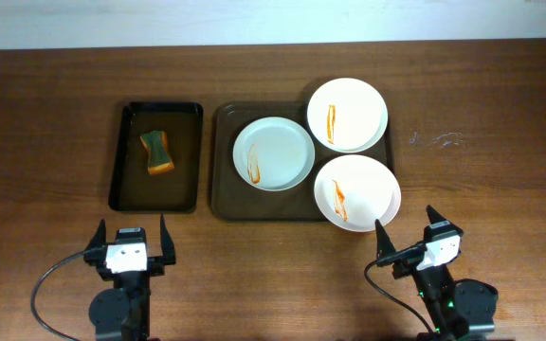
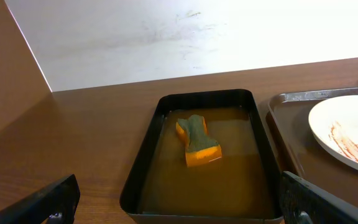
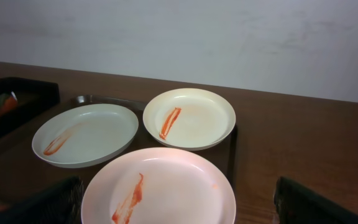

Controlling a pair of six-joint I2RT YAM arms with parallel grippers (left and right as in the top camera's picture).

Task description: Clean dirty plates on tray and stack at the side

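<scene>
Far left first: the left gripper (image 1: 132,232) sits at the table's near edge, fingers spread wide, nothing between them. Straight ahead of it, close by, is the black tray (image 1: 121,189), holding what looks like shallow water. In it, ahead and a touch to the gripper's right, lies the sponge (image 1: 157,153), with an orange body, green scouring face up, pinched at the waist. That's the tool, and it's untouched, so my read is that no plate has been wiped yet and fetching the sponge is the step in hand.

To do it well, reach forward over the near rim, come down square, and close across that narrow waist, not the flared ends. It looks wet and soft, so it should squash. Grip firmly, lift clear of the rim, and let it drip before crossing over.

Moving right: the brown tray (image 1: 224,204) lies just beside the black one, ahead and to the right of the left gripper. It carries three dirty plates, every one smeared orange-red. The left plate (image 1: 274,153) sits fully inside. The far plate (image 1: 348,115) rides over the far right corner. The near plate (image 1: 356,192) hangs over the rim right in front of the right gripper (image 1: 406,223), which sits just short of it, gaping and empty. That overhang is the risk, because a push from the sponge could tip or slide the plate. I'd want the right gripper pinching its near edge before any wiping.
</scene>
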